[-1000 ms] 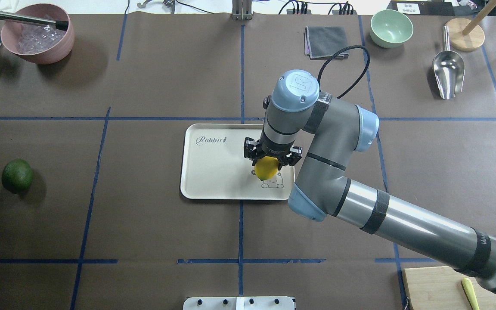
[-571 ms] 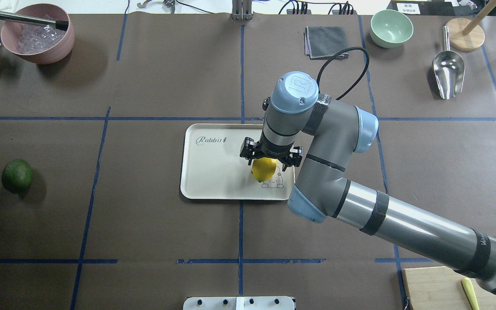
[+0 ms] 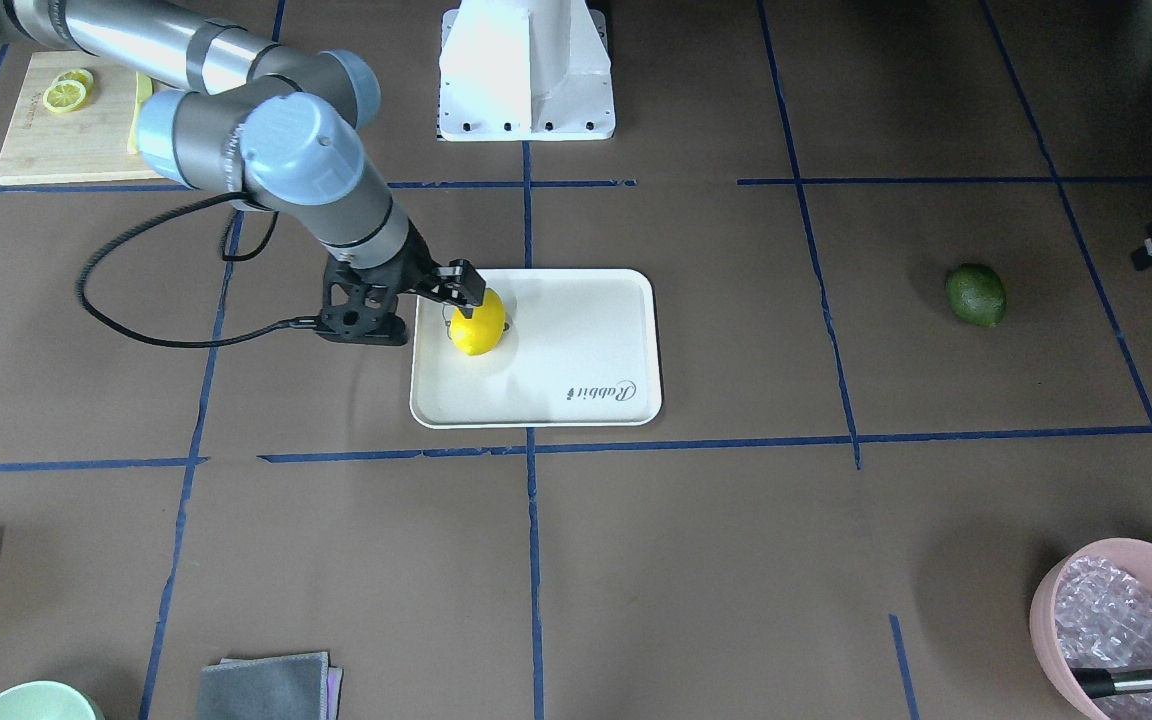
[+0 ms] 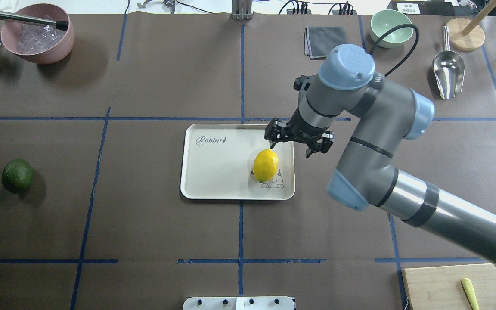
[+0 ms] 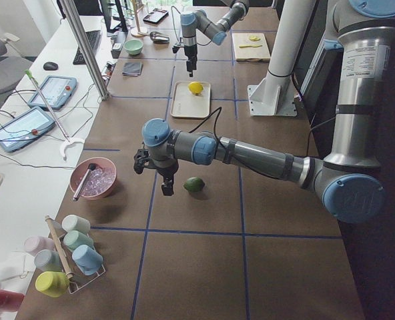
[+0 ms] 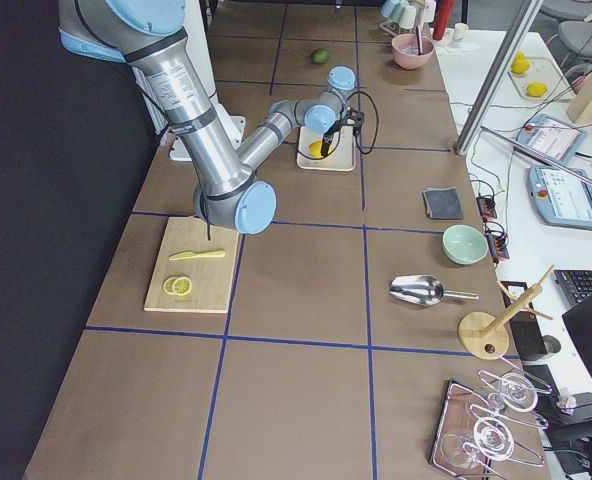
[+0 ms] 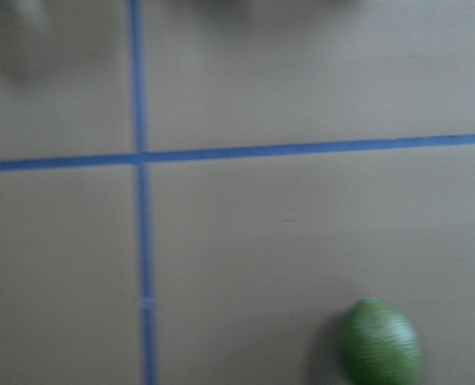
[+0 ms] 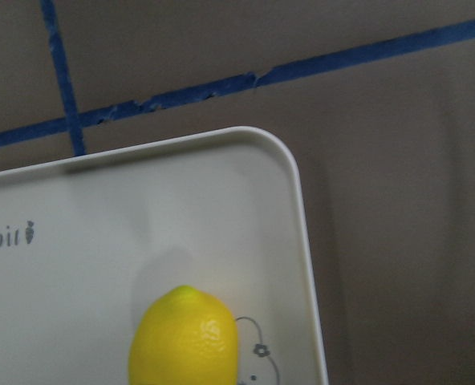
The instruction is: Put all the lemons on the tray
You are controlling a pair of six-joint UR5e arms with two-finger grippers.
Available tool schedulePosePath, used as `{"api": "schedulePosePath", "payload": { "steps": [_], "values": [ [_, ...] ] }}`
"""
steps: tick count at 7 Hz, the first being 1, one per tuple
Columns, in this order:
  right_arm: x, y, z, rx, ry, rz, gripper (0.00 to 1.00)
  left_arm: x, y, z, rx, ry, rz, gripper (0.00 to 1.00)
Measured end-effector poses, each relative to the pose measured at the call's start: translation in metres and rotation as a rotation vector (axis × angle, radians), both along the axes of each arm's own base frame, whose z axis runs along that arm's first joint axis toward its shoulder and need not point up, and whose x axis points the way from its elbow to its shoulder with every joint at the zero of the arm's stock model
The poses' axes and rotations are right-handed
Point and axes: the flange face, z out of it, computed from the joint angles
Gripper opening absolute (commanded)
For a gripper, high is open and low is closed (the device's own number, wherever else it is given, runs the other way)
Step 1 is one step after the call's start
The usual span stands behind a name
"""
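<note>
The yellow lemon lies on the cream tray, over the bear drawing near its right end; it also shows in the front view and the right wrist view. My right gripper is open and empty, above the tray's far right corner, clear of the lemon. The green lemon lies on the table far left, also in the left wrist view. My left gripper hovers close beside it; the gripper is open.
A pink bowl with a black-handled tool stands at the far left corner. A grey cloth, green bowl, metal scoop and wooden stand are far right. A bamboo cutting board lies near right.
My right gripper has let go of the yellow lemon, risen and moved back and to the right. The lemon stays on the tray. The green lemon has not moved.
</note>
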Motion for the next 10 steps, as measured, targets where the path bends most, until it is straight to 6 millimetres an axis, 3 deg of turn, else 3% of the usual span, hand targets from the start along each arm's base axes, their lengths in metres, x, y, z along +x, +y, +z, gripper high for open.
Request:
{"api": "schedulePosePath", "payload": {
  "steps": [2,4,6,10],
  "values": [
    [0.072,0.003,0.046,0.065,0.014,-0.008,1.0,0.053,0.03,-0.004,-0.012,-0.01,-0.004,1.0],
    [0.123,0.012,0.089,0.108,0.05,-0.021,1.0,0.109,0.049,0.004,-0.001,-0.088,-0.02,1.0],
    [0.178,0.015,0.123,0.134,0.072,-0.025,1.0,0.128,0.055,0.015,0.009,-0.118,-0.012,1.0],
    [0.33,0.007,0.202,0.251,0.168,-0.121,1.0,0.14,0.055,0.039,0.009,-0.119,0.003,1.0]
  ]
}}
